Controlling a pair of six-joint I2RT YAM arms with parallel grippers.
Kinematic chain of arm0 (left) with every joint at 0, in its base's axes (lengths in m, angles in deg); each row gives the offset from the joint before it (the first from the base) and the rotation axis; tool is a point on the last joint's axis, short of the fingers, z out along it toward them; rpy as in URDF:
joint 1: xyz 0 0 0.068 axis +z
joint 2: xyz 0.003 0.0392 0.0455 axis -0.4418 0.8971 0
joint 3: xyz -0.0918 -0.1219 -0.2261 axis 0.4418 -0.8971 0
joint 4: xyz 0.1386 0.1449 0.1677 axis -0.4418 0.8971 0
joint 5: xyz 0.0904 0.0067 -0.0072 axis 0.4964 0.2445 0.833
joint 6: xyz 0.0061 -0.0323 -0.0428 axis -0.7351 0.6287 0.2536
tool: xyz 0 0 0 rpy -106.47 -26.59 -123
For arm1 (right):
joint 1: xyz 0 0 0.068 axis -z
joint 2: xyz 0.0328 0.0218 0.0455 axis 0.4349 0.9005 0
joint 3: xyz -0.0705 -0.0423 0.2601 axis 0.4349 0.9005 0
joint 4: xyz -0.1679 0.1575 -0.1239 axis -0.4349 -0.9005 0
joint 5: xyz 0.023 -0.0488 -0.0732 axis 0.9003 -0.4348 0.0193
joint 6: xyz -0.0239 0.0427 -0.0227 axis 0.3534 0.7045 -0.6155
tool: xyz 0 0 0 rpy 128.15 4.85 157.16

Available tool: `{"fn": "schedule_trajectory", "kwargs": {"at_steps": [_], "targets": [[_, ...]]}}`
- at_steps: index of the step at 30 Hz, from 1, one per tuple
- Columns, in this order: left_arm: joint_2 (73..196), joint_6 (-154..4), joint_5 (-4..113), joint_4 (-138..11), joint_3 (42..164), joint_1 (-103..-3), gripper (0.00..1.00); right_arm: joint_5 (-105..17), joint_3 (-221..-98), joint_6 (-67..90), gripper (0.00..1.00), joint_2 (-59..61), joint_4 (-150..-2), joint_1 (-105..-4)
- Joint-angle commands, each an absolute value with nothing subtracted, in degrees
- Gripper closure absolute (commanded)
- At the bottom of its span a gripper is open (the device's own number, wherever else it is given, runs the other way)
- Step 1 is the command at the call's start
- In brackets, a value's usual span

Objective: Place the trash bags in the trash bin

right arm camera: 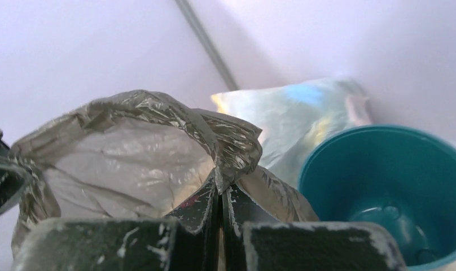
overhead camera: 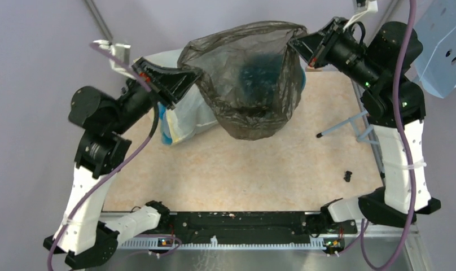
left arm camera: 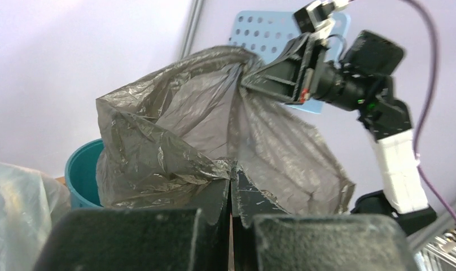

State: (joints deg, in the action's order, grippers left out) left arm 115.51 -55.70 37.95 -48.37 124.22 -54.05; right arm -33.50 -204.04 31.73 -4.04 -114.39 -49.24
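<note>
Left claw [overhead camera: 187,78]: jaws closed tight, pinching the left rim of the trash bag [overhead camera: 254,96]. Right claw [overhead camera: 298,43]: jaws likewise closed, pinching the opposite rim. The bag hangs stretched between my two claws, raised off the bench [overhead camera: 242,169], its mouth pulled wide and its body sagging below. The trash bin [right arm camera: 384,164] stands upright at the far side of the bench, just behind the bag and showing as a teal patch through the plastic from above. A whitish bag [overhead camera: 183,121] lies beside the bin, near my left claw.
</note>
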Motion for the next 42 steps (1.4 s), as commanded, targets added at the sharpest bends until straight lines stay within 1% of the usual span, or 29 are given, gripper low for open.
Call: {"fn": "schedule_trajectory", "kwargs": {"at_steps": [1,5,10,15,18,22,28,34,39,42], "targets": [[121.33,-59.39,41.72,-48.85,127.22,-53.86,1.00,-44.23,-213.86,30.29,1.00,1.73,-119.10,-48.59],[124.76,-62.69,41.97,-54.87,127.54,-53.84,1.00,-48.28,-212.93,30.97,1.00,3.04,-115.84,-47.12],[129.85,-65.24,43.46,-58.98,131.14,-53.83,1.00,-48.74,-214.98,32.00,1.00,6.23,-113.75,-45.51],[133.78,-65.12,43.21,-63.70,130.47,-53.90,1.00,-48.53,-216.40,31.90,1.00,8.85,-112.87,-44.59],[136.27,-65.20,42.89,-64.56,131.49,-53.86,1.00,-47.86,-216.44,31.90,1.00,10.21,-111.75,-43.97],[139.41,-65.24,43.23,-61.80,134.94,-53.83,1.00,-48.24,-217.07,32.00,1.00,11.99,-113.05,-43.49],[138.28,-63.08,41.77,-60.75,132.54,-53.90,1.00,-49.92,-214.56,29.77,1.00,8.83,-114.75,-43.40],[134.19,-61.43,40.62,-58.57,129.63,-53.84,1.00,-47.30,-210.38,29.92,1.00,5.18,-118.31,-43.37],[131.58,-59.84,41.82,-57.76,126.01,-53.86,1.00,-51.43,-202.69,32.39,1.00,0.51,-119.55,-43.39],[132.21,-59.59,42.48,-57.56,126.00,-53.89,1.00,-51.83,-199.36,33.24,1.00,-0.84,-119.65,-43.36]]}}
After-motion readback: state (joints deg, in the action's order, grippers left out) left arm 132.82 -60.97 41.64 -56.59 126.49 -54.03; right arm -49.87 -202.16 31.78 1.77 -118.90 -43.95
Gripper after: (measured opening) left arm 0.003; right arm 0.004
